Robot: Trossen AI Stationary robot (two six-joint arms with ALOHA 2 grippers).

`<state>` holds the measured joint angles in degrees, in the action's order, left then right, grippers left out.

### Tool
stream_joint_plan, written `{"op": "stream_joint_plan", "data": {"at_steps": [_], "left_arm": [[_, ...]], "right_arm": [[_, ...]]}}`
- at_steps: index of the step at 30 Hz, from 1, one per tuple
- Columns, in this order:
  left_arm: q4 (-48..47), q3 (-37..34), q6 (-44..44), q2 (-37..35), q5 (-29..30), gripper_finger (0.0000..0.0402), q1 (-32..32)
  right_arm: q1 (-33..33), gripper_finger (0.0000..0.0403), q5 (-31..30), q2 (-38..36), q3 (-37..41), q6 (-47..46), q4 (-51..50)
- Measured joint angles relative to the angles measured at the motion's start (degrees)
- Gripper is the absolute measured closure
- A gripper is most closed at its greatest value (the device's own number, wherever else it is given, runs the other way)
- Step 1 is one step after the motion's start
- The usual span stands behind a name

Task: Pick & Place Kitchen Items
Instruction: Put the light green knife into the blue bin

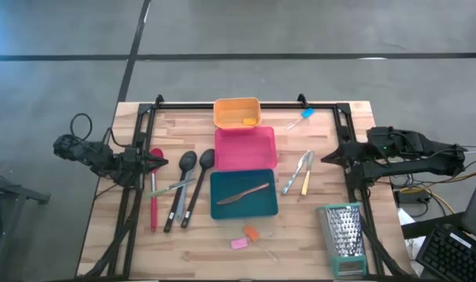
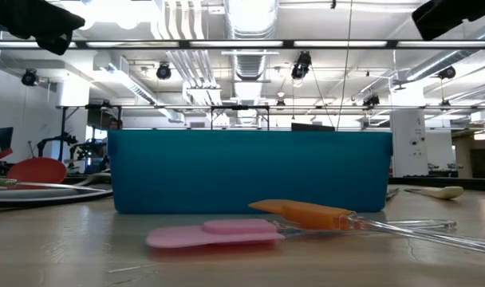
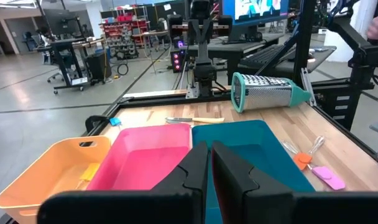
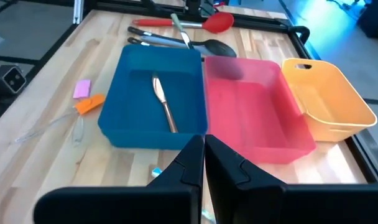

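My left gripper [image 1: 161, 162] is shut and empty above the table's left side, beside the red spatula [image 1: 154, 188], two black spoons [image 1: 192, 182] and a grey spoon [image 1: 174, 188], which lie flat on the wood. My right gripper [image 1: 326, 159] is shut and empty at the right, near the blue-and-white-handled knife [image 1: 296, 174] and the yellow-handled knife [image 1: 307, 182]. A brown knife [image 4: 164, 102] lies in the teal tray [image 1: 222, 205]. Small orange [image 1: 250, 233] and pink [image 1: 239, 244] pieces lie near the front edge, and a blue piece [image 1: 306, 114] lies at the back.
The orange tray [image 1: 222, 110], pink tray [image 1: 230, 153] and teal tray stand in a row down the table's middle. The orange tray holds a small yellow piece [image 1: 247, 121]. A metal box grater [image 1: 344, 235] lies at the front right. Black frame rails run along both sides.
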<state>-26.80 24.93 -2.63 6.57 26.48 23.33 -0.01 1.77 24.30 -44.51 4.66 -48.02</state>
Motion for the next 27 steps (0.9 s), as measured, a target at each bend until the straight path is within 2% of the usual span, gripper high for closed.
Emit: {"op": "stream_joint_plan", "data": {"at_steps": [10, 27], "left_arm": [[0.0, 0.0, 0.1, 0.0, 0.0, 0.0376, 0.0], [0.0, 0.0, 0.1, 0.0, 0.0, 0.0376, 0.0]], "right_arm": [[0.0, 0.0394, -0.3, -5.9, 0.0, -4.5, -2.5], [0.0, 0.0394, -0.3, -5.8, 0.0, -4.6, -2.5]]}}
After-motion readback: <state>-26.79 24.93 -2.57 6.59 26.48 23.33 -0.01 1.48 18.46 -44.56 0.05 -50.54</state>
